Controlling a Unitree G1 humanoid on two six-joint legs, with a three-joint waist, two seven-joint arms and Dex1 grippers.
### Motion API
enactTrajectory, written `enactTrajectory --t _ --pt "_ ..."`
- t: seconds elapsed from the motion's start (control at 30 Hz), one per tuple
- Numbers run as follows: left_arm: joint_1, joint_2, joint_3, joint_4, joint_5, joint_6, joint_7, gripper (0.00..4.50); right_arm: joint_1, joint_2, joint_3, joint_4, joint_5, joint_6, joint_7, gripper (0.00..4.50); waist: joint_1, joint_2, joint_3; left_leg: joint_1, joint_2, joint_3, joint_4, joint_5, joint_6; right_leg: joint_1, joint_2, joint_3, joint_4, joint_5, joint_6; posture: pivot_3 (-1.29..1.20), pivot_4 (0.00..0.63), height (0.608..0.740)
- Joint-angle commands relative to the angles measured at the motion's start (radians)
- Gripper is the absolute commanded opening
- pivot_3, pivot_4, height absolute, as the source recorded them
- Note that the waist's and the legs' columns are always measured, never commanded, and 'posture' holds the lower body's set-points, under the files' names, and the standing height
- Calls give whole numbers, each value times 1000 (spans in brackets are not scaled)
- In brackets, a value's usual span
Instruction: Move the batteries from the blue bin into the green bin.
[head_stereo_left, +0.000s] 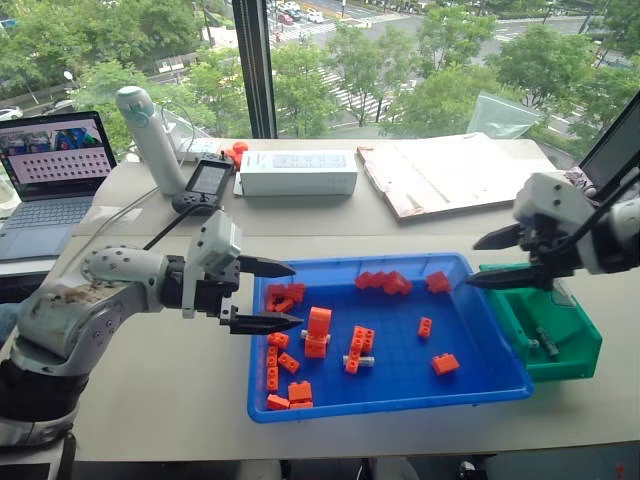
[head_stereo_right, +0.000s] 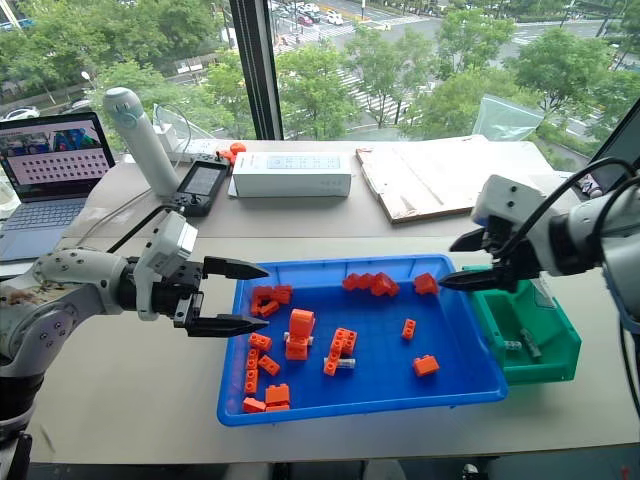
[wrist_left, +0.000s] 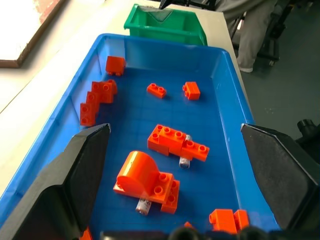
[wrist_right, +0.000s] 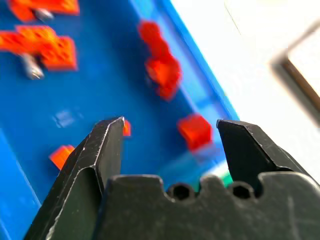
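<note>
With both the left gripper (head_stereo_left: 283, 294) and right gripper (head_stereo_left: 492, 260) spread and empty, the batteries (wrist_left: 184, 162) look light, rigid, probably slick, best pinched across the exposed end beside the orange bricks (wrist_left: 178, 142).

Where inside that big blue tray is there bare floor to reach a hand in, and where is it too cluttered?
The blue bin is barest along its near right stretch, between the lone brick and the near rim. Another open band lies mid-tray, right of the brick pile. The left side and the far wall's brick row are crowded.

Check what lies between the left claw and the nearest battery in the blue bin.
Left wrist view: bare blue bin floor lies between the left claw and the battery poking from under an orange brick.
</note>
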Motion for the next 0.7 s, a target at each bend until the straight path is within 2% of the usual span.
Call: enactTrajectory --t 0.03,0.13,0.23,0.7 --pt "11 19 11 -23 16 -27 -16 4500 -5 91 111 -49 -12 22 -75 3525 7 0 0 0 0 0 0 0 0 0 0 -1 0 0 0 0 150 740" --pt "24 26 18 -34 21 -24 -12 4500 7 153 191 -39 -38 27 -124 3525 18 0 0 0 -1 0 1 0 0 -2 -1 -2 0 0 0 0 150 740" --pt "45 43 38 -53 16 -13 -5 4500 29 170 237 -18 -57 16 -145 3525 20 0 0 0 -1 0 2 -1 0 -1 -1 -2 0 0 1 0 150 740" --pt "81 68 84 -73 12 -8 33 4500 87 231 291 -20 -50 45 -204 3525 17 0 0 0 -1 0 2 0 0 -1 -1 -3 0 1 0 0 150 740"
